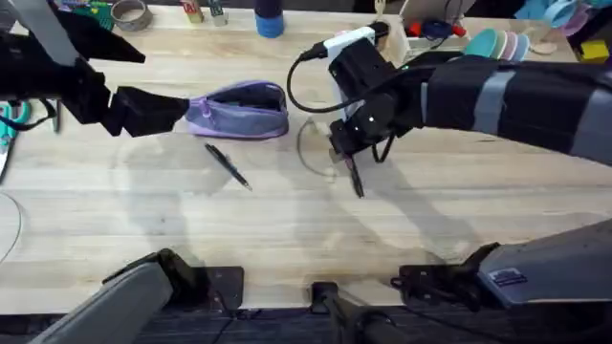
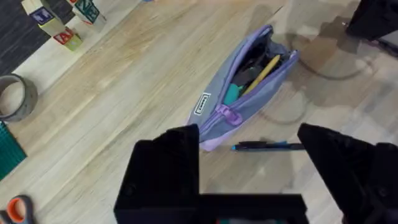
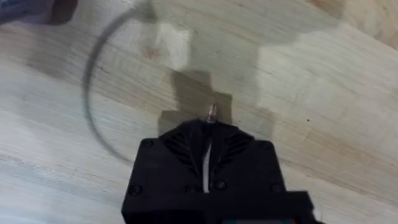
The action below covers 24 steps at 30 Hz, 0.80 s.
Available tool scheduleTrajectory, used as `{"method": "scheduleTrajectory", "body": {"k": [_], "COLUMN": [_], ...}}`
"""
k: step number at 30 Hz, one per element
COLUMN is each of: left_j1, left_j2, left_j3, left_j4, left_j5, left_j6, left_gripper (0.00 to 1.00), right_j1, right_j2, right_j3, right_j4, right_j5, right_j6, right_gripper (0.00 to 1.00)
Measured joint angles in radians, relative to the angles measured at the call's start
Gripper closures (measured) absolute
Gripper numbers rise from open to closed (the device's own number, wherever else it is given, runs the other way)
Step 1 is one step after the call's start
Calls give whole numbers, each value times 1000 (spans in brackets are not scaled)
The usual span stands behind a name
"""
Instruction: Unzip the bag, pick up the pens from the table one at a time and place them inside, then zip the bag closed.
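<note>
Right gripper (image 1: 346, 143) clamped on one pen (image 1: 356, 180), unzipped bag (image 1: 244, 110) lying lengthwise at its ten o'clock.

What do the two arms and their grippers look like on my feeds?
Both arms are black. The right arm has a grey band, a white block near the wrist and a looping black cable. Both grippers, left and right, have blocky black fingers. The bases look grey.

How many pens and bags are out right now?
Pens: 2, one on the table, one held by the right gripper
Bag: 1, unzipped
Total: 3
</note>
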Motion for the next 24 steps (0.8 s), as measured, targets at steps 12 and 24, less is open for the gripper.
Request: {"method": "scheduleTrajectory", "body": {"k": [12,24], "left_j1": [0,0], "left_j2": [0,0], "left_j3": [0,0], "left_j4": [0,0], "left_j5": [-1,-3], "left_j6": [0,0], "left_gripper": [8,8], "right_j1": [8,8], "right_j2": [2,-9], "right_j3": [260,352], "right_j4": [6,300], "right_j5": [35,-156], "right_j6": [-96,-344], "right_gripper": [971,972]}}
